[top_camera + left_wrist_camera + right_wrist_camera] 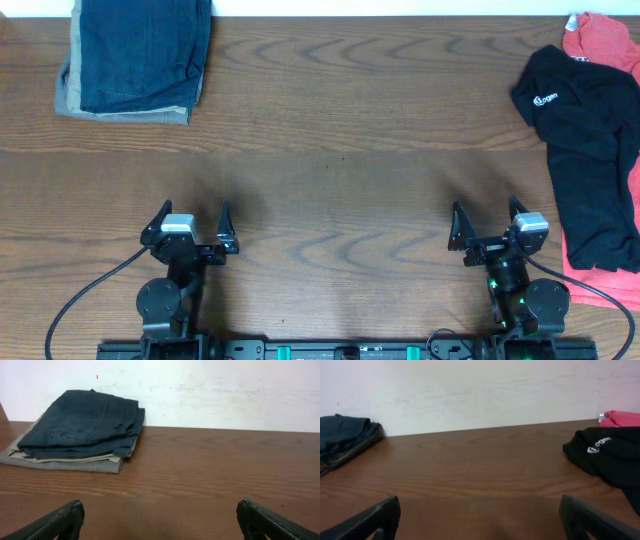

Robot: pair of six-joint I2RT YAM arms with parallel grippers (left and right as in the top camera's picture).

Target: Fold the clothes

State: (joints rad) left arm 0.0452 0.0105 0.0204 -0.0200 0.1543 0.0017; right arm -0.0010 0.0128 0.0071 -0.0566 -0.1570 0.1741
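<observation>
A black shirt (pixel 585 150) with a small white logo lies unfolded at the right edge of the table, on top of a red garment (pixel 600 45). Both show in the right wrist view, the black shirt (pixel 615 455) and the red garment (pixel 622 418). A folded dark blue garment (pixel 140 50) lies on a folded beige one (pixel 70 95) at the far left; the left wrist view shows the blue one (pixel 82 422). My left gripper (pixel 190 222) is open and empty near the front edge. My right gripper (pixel 487 222) is open and empty, left of the black shirt.
The brown wooden table (pixel 340 150) spans the view. A white wall (pixel 210 390) rises behind its far edge. Cables trail from both grippers at the front.
</observation>
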